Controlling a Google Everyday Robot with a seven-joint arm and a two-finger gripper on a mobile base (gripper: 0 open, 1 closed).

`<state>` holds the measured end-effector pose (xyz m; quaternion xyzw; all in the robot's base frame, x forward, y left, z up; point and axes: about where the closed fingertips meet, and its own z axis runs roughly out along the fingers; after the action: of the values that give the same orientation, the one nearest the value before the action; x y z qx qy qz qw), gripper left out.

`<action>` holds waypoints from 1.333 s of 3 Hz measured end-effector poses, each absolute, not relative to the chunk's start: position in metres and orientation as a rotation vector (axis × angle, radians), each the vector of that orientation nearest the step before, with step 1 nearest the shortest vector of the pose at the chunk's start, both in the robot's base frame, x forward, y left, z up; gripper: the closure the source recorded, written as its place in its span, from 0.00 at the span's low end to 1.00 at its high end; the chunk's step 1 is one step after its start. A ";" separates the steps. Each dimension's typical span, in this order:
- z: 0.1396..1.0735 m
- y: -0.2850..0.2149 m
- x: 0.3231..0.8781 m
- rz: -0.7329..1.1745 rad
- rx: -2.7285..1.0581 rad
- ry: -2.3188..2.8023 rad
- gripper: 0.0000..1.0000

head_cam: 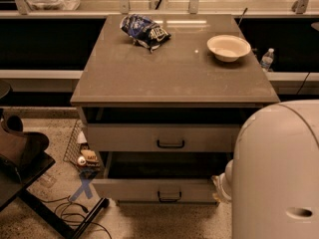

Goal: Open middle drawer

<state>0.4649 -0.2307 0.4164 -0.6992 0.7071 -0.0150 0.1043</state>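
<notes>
Where the rounded white robot shell (279, 173) fills the near right corner, a small pale part pokes out from its left edge. This is the claw (220, 183), just beside the right end of the middle drawer (149, 189). The shell hides most of the claw, and I cannot tell whether it is apart or together, nor whether it touches the drawer.

The middle drawer is a wide, shallow grey-beige drawer with a small black bar handle (169, 197) at centre, and it is the lower of the 2 fronts in view. It stands pulled out toward the near side, with the dark gap of its open inside showing behind the front panel. Above it, the taller grey-beige top drawer front (124, 137) also stands a little out from under the grey-brown worktop (169, 78).

On the worktop, a crumpled blue and white snack bag (144, 31) lies at the far side, left of centre. A shallow round white bowl (229, 47) sits far right, well apart from the bag. A clear plastic water bottle (267, 59) stands on the pale ledge (289, 76) beyond the worktop's right edge. On the speckled floor (149, 223) to the left, a wire basket (75, 143) holds small items, with a blue tape cross (83, 188) near it.
</notes>
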 end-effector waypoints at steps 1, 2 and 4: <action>0.416 -0.231 0.465 -0.044 -2.062 2.085 0.82; 0.416 -0.231 0.465 -0.044 -2.062 2.085 0.51; 0.416 -0.231 0.465 -0.044 -2.062 2.085 0.04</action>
<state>0.4648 -0.2307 0.4164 -0.6993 0.7071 -0.0150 0.1042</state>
